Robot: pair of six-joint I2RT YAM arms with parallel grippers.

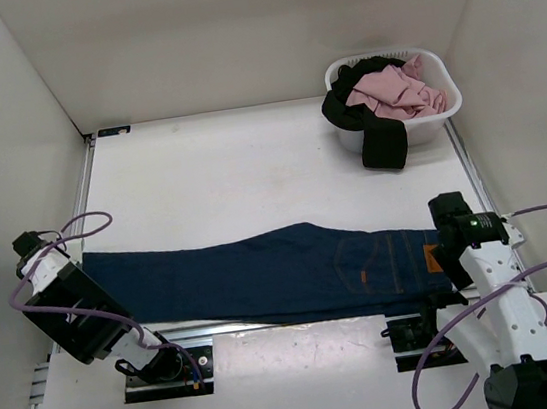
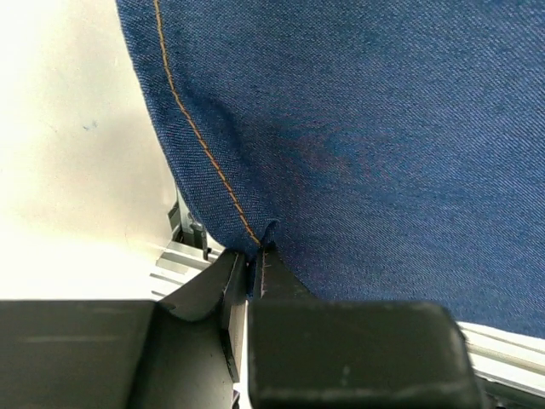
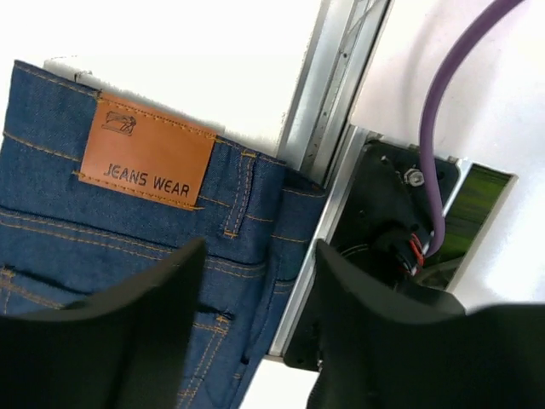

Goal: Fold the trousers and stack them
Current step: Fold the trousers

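White table (image 1: 249, 167) holds trousers (image 1: 262, 271), pinched by left gripper (image 2: 255, 256).

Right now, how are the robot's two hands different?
The left gripper is pinched shut on the jeans, right by an orange seam. The right gripper has its fingers spread apart and grips nothing. The left gripper is at the leg part of the jeans, while the right gripper is at the waist end, by the tan patch. Both have black fingers.
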